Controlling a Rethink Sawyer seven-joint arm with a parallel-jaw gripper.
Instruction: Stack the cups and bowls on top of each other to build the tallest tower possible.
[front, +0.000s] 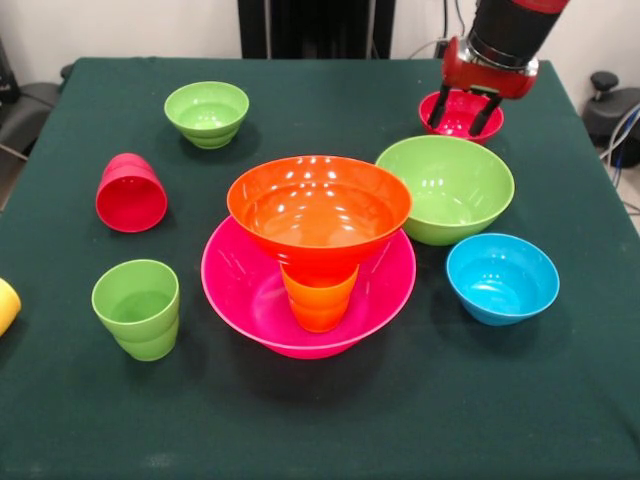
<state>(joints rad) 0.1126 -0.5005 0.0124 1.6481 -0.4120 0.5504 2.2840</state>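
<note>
Arm: black ribbed cylinder above a glossy red wrist housing.
Claw: two short black fingers hanging from the red housing.
Markings: none legible.

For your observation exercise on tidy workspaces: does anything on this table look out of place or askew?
Yes. The red cup lies tipped on its side at the left, while the green cup stands upright. The large orange bowl perches on an orange cup inside the pink bowl, a top-heavy arrangement.

green-clothed table, bowls, cups
</note>
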